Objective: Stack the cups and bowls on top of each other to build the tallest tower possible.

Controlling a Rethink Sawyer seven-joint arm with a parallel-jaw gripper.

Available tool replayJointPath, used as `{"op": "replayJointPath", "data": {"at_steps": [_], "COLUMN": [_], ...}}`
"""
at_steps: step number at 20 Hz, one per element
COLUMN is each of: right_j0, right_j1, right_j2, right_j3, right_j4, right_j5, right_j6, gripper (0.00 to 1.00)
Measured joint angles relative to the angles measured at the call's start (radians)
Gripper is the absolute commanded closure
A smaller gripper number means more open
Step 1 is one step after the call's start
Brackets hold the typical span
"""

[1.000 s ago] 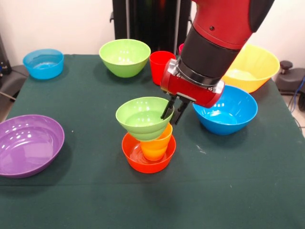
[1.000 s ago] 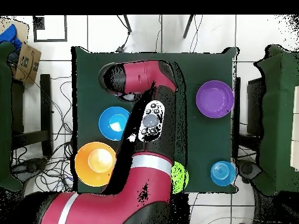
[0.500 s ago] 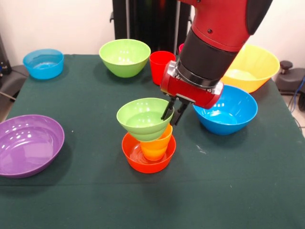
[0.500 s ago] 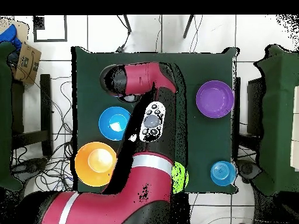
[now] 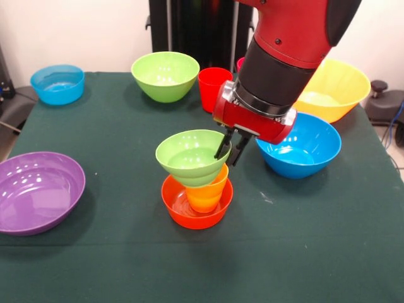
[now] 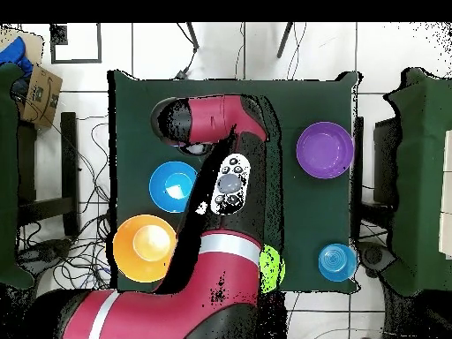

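In the front view the tower stands mid-table: a small orange bowl (image 5: 189,213), a yellow-orange cup (image 5: 209,191) in it, and a small green bowl (image 5: 186,158) sitting tilted on the cup. My gripper (image 5: 228,150) comes down from the upper right and is shut on the green bowl's right rim, one finger inside and one outside. A red cup (image 5: 211,88) stands behind, near the far edge. A sliver of a pink cup (image 5: 240,62) shows beside my arm. In the overhead view my arm (image 6: 231,185) hides the tower.
A large green bowl (image 5: 165,74) and a small blue bowl (image 5: 58,83) sit at the far side. A purple bowl (image 5: 38,189) lies at the left, a blue bowl (image 5: 300,148) just right of my gripper, and a large yellow bowl (image 5: 334,88) behind it.
The green bowl and my gripper have shifted a few pixels to the right in the front view. Everything else stays put.
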Motion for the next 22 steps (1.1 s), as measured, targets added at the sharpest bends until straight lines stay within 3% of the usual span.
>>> {"op": "replayJointPath", "data": {"at_steps": [22], "right_j0": [0.02], "right_j1": [0.002], "right_j2": [-0.038], "right_j3": [0.022], "right_j4": [0.037], "right_j5": [0.0], "right_j6": [0.0], "gripper": [1.0]}}
